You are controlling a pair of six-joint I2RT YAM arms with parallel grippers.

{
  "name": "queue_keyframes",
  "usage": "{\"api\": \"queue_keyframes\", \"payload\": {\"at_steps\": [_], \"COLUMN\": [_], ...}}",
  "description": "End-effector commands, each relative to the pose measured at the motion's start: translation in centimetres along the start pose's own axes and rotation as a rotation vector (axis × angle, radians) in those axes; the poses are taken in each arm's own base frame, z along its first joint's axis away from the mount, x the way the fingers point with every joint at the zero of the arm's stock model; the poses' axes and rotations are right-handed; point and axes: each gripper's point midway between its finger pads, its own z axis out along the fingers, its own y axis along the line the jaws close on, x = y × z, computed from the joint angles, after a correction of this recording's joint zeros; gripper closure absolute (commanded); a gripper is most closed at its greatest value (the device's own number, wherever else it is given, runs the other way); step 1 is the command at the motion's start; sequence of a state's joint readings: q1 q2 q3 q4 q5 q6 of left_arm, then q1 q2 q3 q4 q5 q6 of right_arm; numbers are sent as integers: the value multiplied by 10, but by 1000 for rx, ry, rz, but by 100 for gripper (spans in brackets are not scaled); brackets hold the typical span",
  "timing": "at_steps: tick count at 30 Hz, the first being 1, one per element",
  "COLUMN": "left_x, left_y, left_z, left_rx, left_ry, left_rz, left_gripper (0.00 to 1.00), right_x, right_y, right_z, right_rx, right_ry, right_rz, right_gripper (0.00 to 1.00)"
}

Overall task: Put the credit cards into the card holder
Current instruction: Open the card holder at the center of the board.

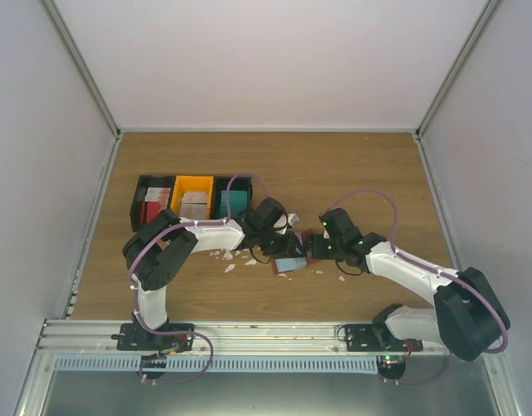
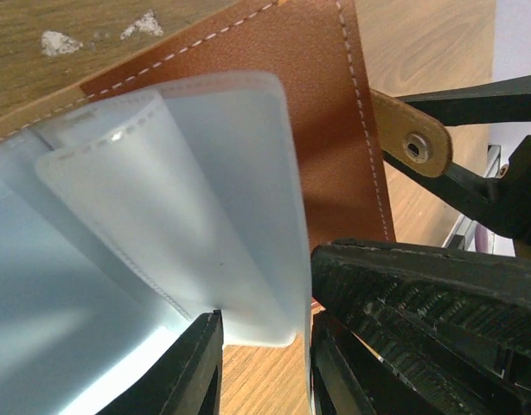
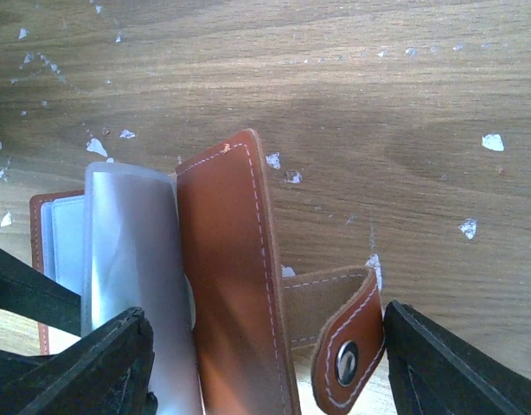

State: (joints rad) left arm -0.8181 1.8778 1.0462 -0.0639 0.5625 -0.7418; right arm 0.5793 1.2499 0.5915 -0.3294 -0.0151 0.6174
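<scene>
Card holder (image 3: 231, 285) — edges between parted right tool (image 3: 265, 367)

Open reddish-brown card holder (image 3: 233, 285), mid-table

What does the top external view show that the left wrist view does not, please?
Only the top external view shows the left arm, the right arm and the bins holding the credit cards. Only the left wrist view shows the clear sleeves between the left gripper's parted fingers, and the snap strap. Both show the card holder, the wooden table and white scraps.
</scene>
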Motion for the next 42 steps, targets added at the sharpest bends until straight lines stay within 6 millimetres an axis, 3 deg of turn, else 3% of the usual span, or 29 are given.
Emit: {"api": "queue_keyframes", "payload": {"at_steps": [1,5,11,16,20,26,34,42], "left_x": [-11,-18,-22,-29,-34,-42,-44,-47], "left_y": [-27,-45,-52,-53,-52,-44,-32,-36], "left_z": [1,-1,5,14,22,36,45,40], "left_rx": [82,141,154,151,143,98,53,54], "left_ry": [-21,-36,-28,-24,-18,-6,-1,-12], "left_rz": [70,110,125,125,114,80,37,47], "left_gripper": [70,69,68,68,69,73,81,82], "right_x": [-7,-11,-21,-23,-20,-19,3,13], "right_y": [2,-15,-35,-36,-39,-31,-11,-4], "right_z": [-7,-16,-40,-52,-59,-73,-54,-23], "right_rx": [-15,63,156,157,165,104,-22,-58], "right_ry": [-19,-78,-174,-198,-194,-214,-94,-25], "right_rz": [12,78,150,154,167,165,134,101], "right_gripper": [27,27,25,28,36,60,86,94]}}
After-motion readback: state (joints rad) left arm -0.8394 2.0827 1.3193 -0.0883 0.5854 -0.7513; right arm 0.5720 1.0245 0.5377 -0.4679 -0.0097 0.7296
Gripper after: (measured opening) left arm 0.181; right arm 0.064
